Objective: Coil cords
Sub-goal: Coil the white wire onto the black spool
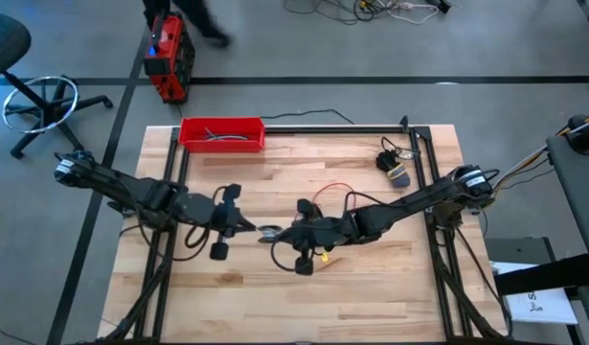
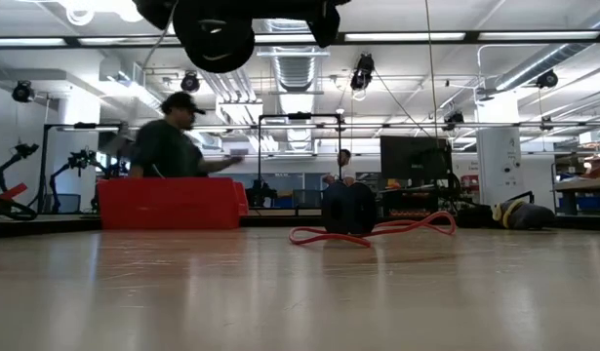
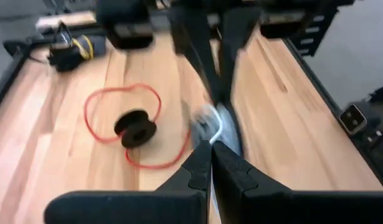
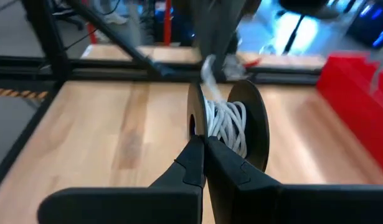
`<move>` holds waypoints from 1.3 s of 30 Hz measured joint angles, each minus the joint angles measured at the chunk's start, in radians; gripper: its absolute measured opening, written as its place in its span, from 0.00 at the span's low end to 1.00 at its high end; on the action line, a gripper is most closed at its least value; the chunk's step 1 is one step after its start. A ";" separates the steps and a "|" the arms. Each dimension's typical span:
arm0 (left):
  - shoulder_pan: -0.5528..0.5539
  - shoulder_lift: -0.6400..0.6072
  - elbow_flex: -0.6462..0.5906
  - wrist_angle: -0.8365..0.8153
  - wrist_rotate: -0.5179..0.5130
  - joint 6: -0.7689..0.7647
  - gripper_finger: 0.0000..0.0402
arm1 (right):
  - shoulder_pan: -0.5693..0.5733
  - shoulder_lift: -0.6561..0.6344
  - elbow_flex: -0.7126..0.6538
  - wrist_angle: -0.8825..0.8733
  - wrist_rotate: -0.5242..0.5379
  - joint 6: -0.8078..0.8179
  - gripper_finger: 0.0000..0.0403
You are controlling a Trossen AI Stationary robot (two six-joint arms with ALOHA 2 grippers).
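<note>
The white cord [image 4: 227, 124] is wound around a black spool [image 4: 256, 127] lifted above the table's middle, with my right gripper [image 4: 203, 149] shut on the spool. My left gripper [image 3: 210, 148] faces it from the left, shut on the cord's loose white end [image 3: 208, 121]. In the high view both grippers meet at mid-table, left [image 1: 262, 232] and right [image 1: 296, 236]. The red cord [image 1: 334, 195] lies in a loose loop on the wood behind them, around its own black disc piece [image 3: 136, 127], which stands on the table. My left gripper pinches the white cord's loose end [image 3: 211, 127] between its two fingertips, coming level from the table's left. The cord end is clear of the table and runs on toward the spool. My right gripper pinches the rim of one black spool disc [image 4: 195, 121] between its fingers, coming level from the table's right. The spool is lifted clear and stands on edge, the white windings between its two discs.
A red tray [image 1: 222, 133] with a light grey-blue cable sits at the far edge. A black and yellow object [image 1: 395, 165] lies at the far right, and a small yellow piece [image 1: 326, 256] lies near the right gripper. A person [image 2: 173, 136] stands beyond the table.
</note>
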 joint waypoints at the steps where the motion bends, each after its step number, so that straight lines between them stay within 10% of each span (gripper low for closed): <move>1: -0.003 0.002 0.000 -0.012 0.004 -0.009 0.00 | 0.005 0.000 0.008 -0.002 0.024 -0.012 0.00; 19: -0.044 0.030 -0.038 0.005 0.010 -0.077 0.04 | 0.063 -0.052 0.110 -0.045 0.126 -0.199 0.00; 39: -0.050 0.030 -0.333 0.525 0.010 -0.097 0.33 | 0.078 -0.102 0.111 -0.042 0.122 -0.246 0.00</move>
